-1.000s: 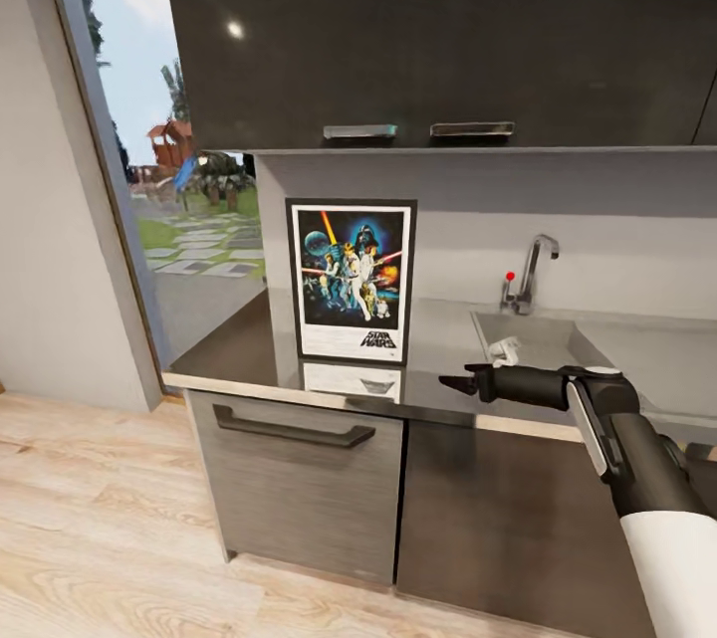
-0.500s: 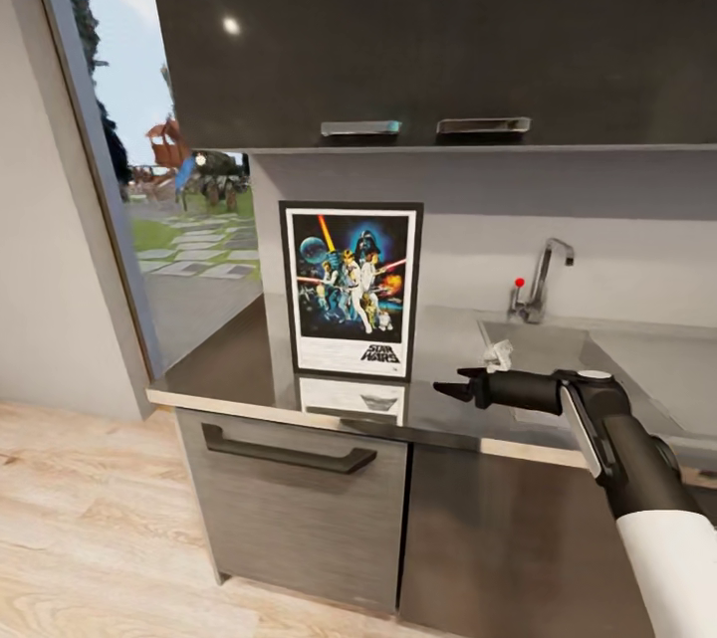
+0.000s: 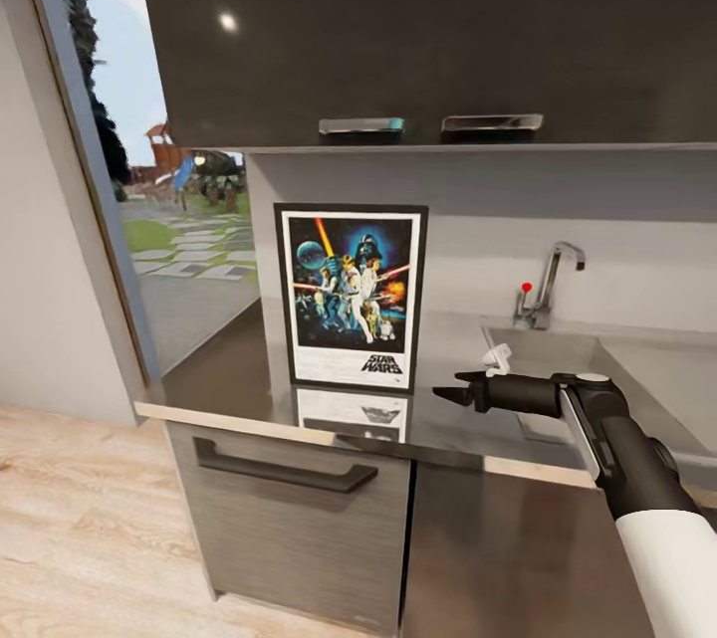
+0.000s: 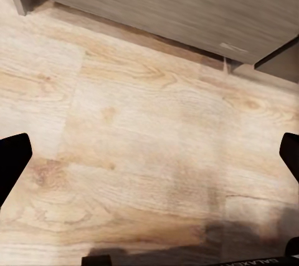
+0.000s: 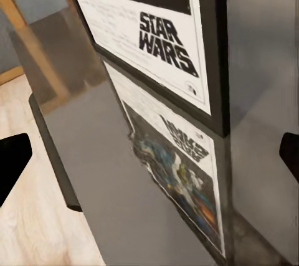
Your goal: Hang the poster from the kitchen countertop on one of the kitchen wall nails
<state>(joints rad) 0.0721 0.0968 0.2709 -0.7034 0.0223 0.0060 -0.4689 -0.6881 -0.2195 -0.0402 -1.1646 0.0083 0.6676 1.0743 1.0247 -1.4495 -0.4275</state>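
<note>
The poster (image 3: 351, 297) stands upright on the bench (image 3: 239, 369), near its front edge and apart from the wall behind, well to the left of the sink (image 3: 597, 369) and tap (image 3: 548, 285). The right gripper (image 3: 443, 391) is held just above the bench, pointed at the poster's lower right corner but not touching it; in the right wrist view its fingers (image 5: 12, 163) are spread wide, with the frame's lower edge (image 5: 162, 73) and its reflection between them. The left gripper's fingers (image 4: 11, 160) are likewise wide apart, nothing held, over the wooden floor (image 4: 143, 141) in front of a cabinet (image 4: 156, 4).

A nudge from a fingertip is judged likely to tip the freestanding frame backward or slide it on the slick metal. A grasp taken at one low corner could let the frame swing or slip once lifted. The dark cupboards (image 3: 428, 21) overhead leave limited room for raising it.

The bench is glossy and mirror-like. A large window (image 3: 169, 210) with a garden outside is seen to the left. No nail can be made out on the grey wall (image 3: 558, 210).
</note>
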